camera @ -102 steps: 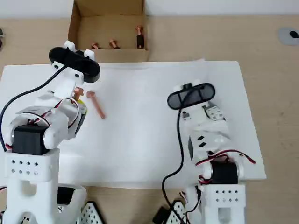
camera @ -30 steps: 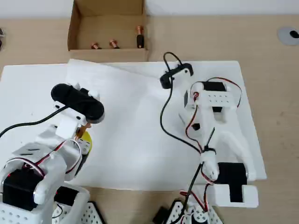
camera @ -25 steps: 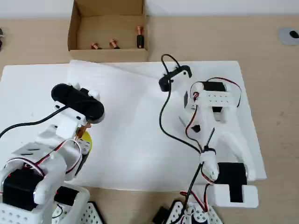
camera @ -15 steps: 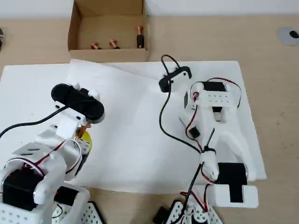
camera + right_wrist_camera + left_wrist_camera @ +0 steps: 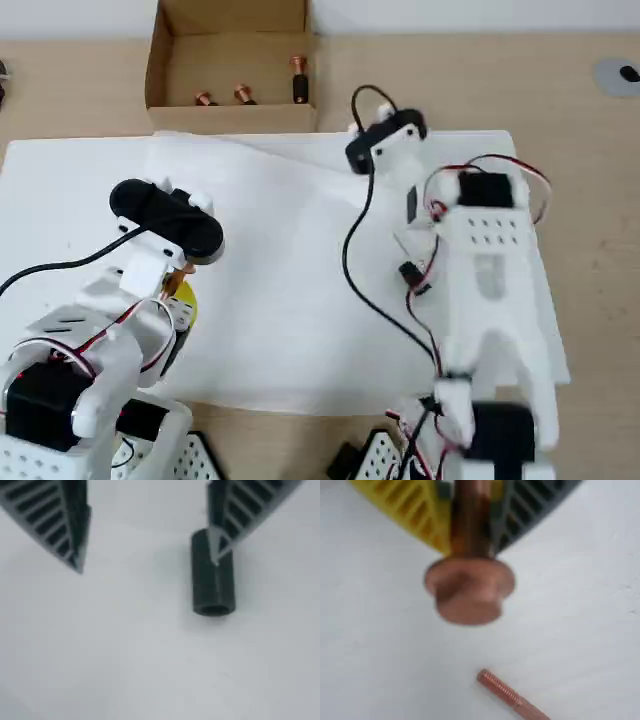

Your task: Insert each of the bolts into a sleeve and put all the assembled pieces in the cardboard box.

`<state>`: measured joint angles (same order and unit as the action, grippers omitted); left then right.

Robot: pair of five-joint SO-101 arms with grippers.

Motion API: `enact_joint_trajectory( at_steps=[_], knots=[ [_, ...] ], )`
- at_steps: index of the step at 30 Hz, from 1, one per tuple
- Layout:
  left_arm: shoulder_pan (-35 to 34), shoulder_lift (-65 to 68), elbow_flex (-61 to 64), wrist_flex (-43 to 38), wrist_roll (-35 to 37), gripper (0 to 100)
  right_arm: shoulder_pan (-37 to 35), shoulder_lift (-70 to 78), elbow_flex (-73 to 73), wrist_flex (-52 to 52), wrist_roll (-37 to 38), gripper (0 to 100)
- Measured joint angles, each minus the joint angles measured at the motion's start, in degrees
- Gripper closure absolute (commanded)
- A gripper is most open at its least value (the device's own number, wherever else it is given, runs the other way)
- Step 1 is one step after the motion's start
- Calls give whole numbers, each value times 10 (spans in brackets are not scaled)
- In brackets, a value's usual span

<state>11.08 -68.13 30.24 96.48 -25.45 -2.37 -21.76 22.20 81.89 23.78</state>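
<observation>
Right tool (image 5: 147, 565) is released above the short black cylindrical sleeve (image 5: 212, 580). The sleeve lies on the white sheet (image 5: 150, 655) off-centre under one fingertip, its long axis square to the closing line. Left tool (image 5: 470, 510) is clenched on a flanged copper bolt (image 5: 469, 587).

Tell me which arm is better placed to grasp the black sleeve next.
Right. The right gripper hangs open right by the sleeve lying on the paper, while the left gripper is shut on a bolt.
</observation>
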Motion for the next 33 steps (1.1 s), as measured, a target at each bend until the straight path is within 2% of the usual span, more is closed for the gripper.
enact_joint_trajectory(
  at_steps=[5, 11, 23, 33],
  knots=[
    [0, 0, 0, 0, 0, 982, 0, -19, 40, 11, 0, 792],
    [0, 0, 0, 0, 0, 982, 0, 14, 120, -60, 0, 792],
    [0, 0, 0, 0, 0, 982, 0, 202, 91, -91, 0, 792],
    [0, 0, 0, 0, 0, 982, 17, 268, 49, -91, 20, 796]
  ],
)
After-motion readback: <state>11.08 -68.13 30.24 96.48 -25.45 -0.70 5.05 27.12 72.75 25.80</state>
